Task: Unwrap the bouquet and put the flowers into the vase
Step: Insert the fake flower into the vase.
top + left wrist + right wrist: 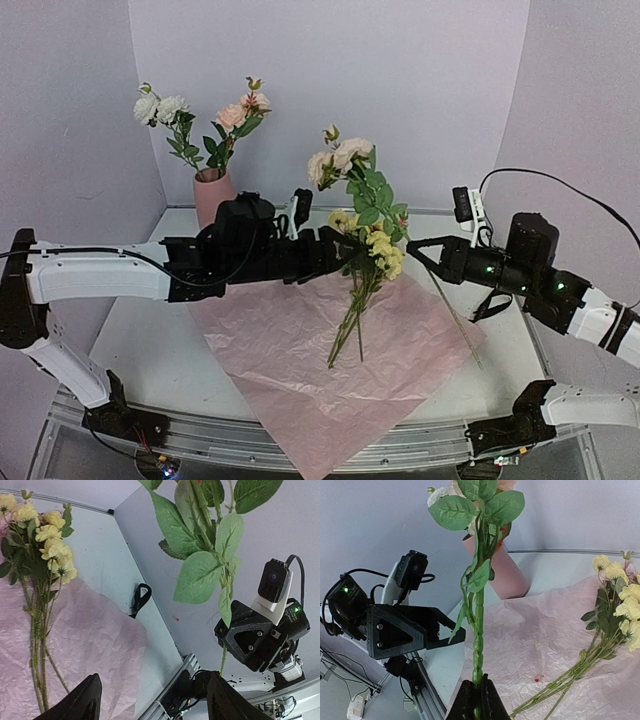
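Top external view: the right end effector (477, 692) is clamped on the stem of a cream-bloomed flower (340, 158), holding it upright above the bench (140, 340), right of centre. The left end effector (152, 680) hangs with its jaws wide apart, gripping nothing, just beside that flower's leaves. Its arm lies across in front of the vase (213, 198), which stands at the back left with white and pink blooms (160, 107) in it. Yellow flowers (372, 275) lie on the spread pink paper sheet (290, 370), and a black ribbon (140, 599) lies at the sheet's edge.

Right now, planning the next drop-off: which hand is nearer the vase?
Left. The left hand hovers open right of the vase; the right hand, shut on a stem, is farther right.
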{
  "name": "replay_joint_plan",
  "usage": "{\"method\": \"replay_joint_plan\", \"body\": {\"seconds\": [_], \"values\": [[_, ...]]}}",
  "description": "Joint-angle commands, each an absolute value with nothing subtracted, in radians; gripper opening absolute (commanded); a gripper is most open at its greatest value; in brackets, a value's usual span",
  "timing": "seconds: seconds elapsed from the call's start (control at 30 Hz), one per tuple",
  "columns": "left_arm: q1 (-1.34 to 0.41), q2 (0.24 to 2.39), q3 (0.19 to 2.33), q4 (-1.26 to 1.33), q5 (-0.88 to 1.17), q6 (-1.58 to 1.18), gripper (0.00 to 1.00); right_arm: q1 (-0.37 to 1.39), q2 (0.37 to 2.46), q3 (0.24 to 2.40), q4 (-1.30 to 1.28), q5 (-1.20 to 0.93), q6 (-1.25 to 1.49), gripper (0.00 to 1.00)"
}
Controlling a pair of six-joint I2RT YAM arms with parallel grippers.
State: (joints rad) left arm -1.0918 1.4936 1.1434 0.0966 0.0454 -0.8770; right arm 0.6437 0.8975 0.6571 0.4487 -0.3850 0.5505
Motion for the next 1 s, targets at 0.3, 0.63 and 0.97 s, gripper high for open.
{"method": "replay_joint_plan", "body": {"seconds": [0.3,0.63,0.97], "values": [[-1.170,1.659,1.370,0.341,0.024,-0.895,0.61,0.643,0.821,0.644,0.560,-0.452,0.590,0.00],[-1.173,1.717,1.423,0.416,0.019,-0.888,0.45,0.644,0.777,0.629,0.560,-0.461,0.600,0.00],[-1.173,1.788,1.489,0.443,0.040,-0.909,0.41,0.643,0.756,0.607,0.559,-0.475,0.604,0.00]]}}
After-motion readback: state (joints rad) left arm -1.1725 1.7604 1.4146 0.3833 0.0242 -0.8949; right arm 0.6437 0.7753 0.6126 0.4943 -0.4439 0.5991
